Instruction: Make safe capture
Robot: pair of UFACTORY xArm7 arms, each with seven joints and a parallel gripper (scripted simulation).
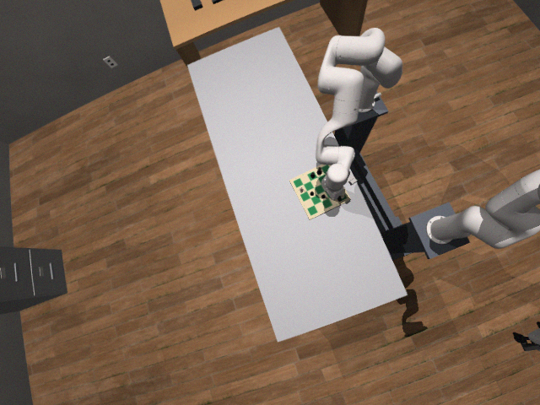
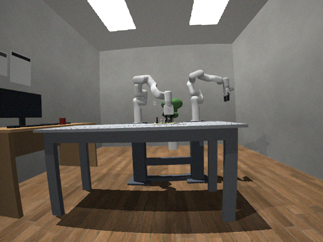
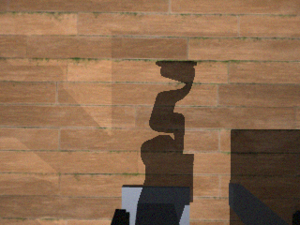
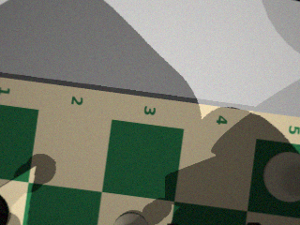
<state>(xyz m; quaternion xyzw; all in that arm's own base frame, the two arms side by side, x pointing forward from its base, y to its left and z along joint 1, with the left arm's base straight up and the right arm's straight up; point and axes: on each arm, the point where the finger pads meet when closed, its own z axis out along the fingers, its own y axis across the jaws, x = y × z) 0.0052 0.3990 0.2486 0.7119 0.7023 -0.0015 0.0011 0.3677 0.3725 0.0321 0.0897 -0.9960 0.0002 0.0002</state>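
The green and cream board (image 1: 312, 211) (image 2: 159, 123) (image 4: 72, 145) lies on the table. My right gripper (image 2: 168, 120) (image 4: 235, 223) is low over it, partly open; only its tips may show at the right wrist view's bottom edge, and no piece is seen held. A pale piece (image 4: 287, 177) stands by the number 5, another pale piece (image 4: 132, 219) near rank 3, and a dark piece (image 4: 3, 212) at the left edge. The top view shows black pieces beside the arm, such as one black piece (image 1: 311, 193), and a lighter piece (image 1: 301, 190). My left gripper (image 1: 528, 332) (image 2: 226, 98) (image 3: 208, 218) is open, away from the table.
The right arm (image 1: 337, 174) hides part of the board in the top view. The pale table (image 1: 257, 131) (image 2: 100, 127) extends around the board. A wooden desk (image 1: 218, 21) stands beyond one end. The left wrist view shows mainly floor (image 3: 94, 70) and shadows.
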